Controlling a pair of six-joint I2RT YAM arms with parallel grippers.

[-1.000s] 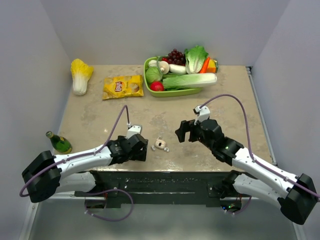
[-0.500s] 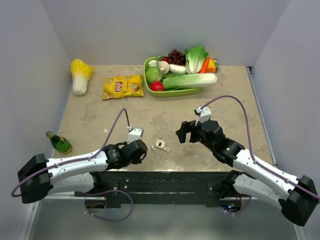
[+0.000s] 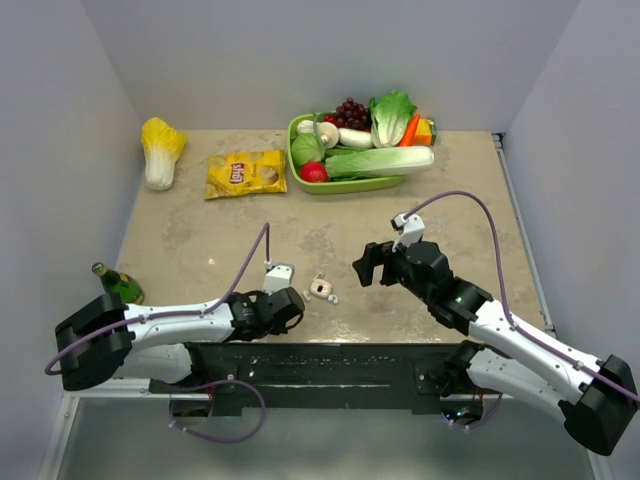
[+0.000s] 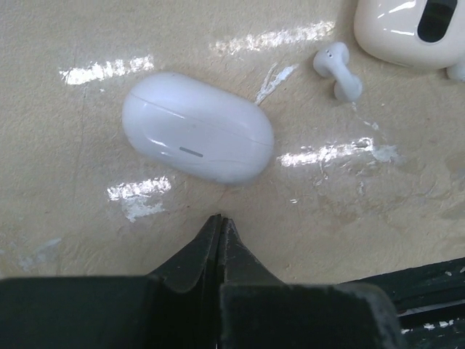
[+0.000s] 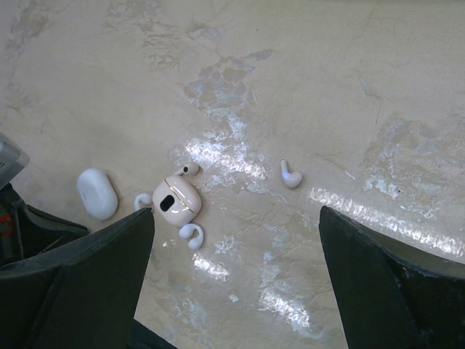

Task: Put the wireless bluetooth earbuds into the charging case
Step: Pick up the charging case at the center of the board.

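Note:
The charging case point(image 4: 197, 127), a smooth white oval pebble, lies with its lid closed on the beige table just ahead of my left gripper point(image 4: 220, 219). That gripper is shut with nothing in it, a short way from the case and not touching it. Several small white earbuds lie loose: one point(image 4: 336, 69) to the case's right, one point(image 5: 290, 174) farther off alone, one point(image 5: 192, 234) beside a cream case. My right gripper point(image 5: 236, 251) hovers open above them, holding nothing. From above, the left gripper point(image 3: 292, 306) is low by the near edge and the right gripper point(image 3: 365, 262) is right of the buds.
A second, cream-coloured case point(image 5: 176, 201) with a dark window sits among the buds point(image 3: 320, 289). At the back are a green tray point(image 3: 350, 186) of vegetables, a yellow chip bag point(image 3: 245, 173) and a cabbage point(image 3: 160, 150). A green bottle point(image 3: 120, 285) lies at the left edge.
The left gripper has gone from open to shut and has drawn back toward the near edge, its arm lower. The right arm has barely moved.

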